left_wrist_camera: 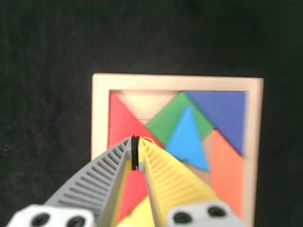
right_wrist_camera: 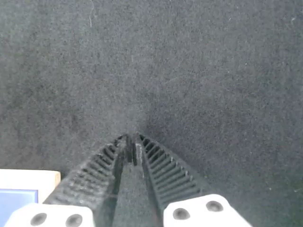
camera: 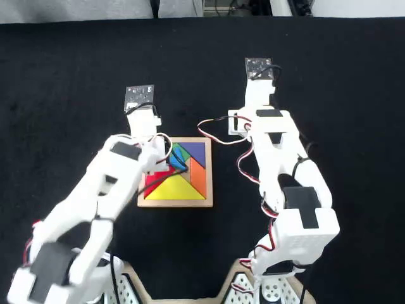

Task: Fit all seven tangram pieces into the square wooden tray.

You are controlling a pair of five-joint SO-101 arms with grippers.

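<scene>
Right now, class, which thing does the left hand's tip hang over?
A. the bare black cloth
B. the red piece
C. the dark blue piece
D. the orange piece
B: in the left wrist view the shut left hand ends over the red piece in the tray.

Square wooden tray (left_wrist_camera: 100, 118) lies flat. Seated inside: red piece (left_wrist_camera: 120, 120), green piece (left_wrist_camera: 165, 120), dark blue piece (left_wrist_camera: 225, 113), orange piece (left_wrist_camera: 229, 170), yellow piece (camera: 171, 189). Light blue triangle (left_wrist_camera: 187, 137) is seen partly overlapping the green piece. Bare wood is noted between red and green.
</scene>
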